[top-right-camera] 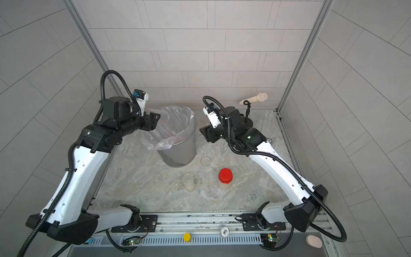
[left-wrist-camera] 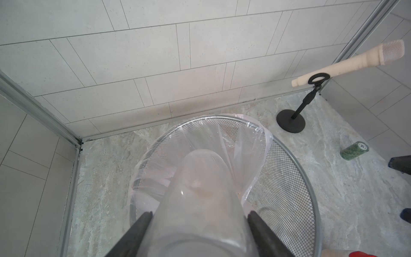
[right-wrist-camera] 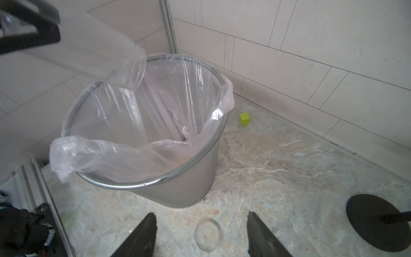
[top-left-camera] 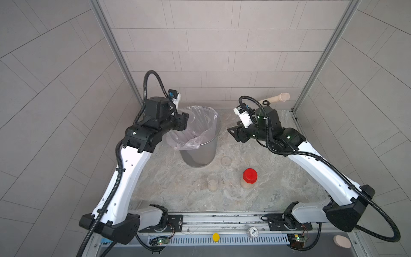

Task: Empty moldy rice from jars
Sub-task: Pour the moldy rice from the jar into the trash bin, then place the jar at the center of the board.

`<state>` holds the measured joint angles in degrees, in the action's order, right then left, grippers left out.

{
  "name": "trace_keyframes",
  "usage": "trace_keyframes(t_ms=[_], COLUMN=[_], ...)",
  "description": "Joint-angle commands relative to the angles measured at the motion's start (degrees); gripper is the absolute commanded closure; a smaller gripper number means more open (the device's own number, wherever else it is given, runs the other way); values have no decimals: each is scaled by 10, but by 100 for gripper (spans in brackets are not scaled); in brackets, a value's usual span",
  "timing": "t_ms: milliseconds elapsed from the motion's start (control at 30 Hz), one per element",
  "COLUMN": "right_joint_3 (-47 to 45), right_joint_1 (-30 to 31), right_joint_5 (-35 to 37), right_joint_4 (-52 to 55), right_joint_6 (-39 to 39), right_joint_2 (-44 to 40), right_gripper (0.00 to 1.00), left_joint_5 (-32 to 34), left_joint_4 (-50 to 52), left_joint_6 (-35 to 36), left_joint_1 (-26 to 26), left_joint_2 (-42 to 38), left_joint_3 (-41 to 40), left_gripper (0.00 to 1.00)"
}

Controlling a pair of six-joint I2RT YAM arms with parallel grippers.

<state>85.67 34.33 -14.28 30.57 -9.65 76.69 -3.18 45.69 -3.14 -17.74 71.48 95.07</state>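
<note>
Your left gripper [left-wrist-camera: 200, 214] hugs jar [left-wrist-camera: 206, 169], mouth down over bin [left-wrist-camera: 287, 178] just ahead; tip more, shake softly; right gripper [right-wrist-camera: 201, 214] wide, empty

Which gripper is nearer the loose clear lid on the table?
Right. The right gripper hangs open over the table by the clear lid; the left gripper is at the bin, holding a jar tipped over it.

Red jar lid [top-left-camera: 250, 175] (silver mesh bin [top-left-camera: 198, 155])
</note>
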Motion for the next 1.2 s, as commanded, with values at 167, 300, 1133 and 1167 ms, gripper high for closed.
trace_keyframes(t_ms=[167,300,1133,1167], right_joint_3=[5,-11,-147,-140], right_joint_1=[-1,-2,44,48], right_joint_5=[-58,-64,-88,-88], right_joint_4=[-51,-89,-548,-546], right_joint_6=[-160,-221,-660,-661], right_joint_2=[-17,-19,20,24], right_gripper=[34,34,14,14], left_joint_5=[13,-12,-130,-132], left_joint_4=[-90,-178,-715,-717], left_joint_6=[-47,-64,-244,-244], left_joint_1=[2,2,-88,-91], left_joint_2=[-69,-126,-201,-196], left_joint_3=[-81,-156,-444,-443], left_gripper=[87,87,86,86])
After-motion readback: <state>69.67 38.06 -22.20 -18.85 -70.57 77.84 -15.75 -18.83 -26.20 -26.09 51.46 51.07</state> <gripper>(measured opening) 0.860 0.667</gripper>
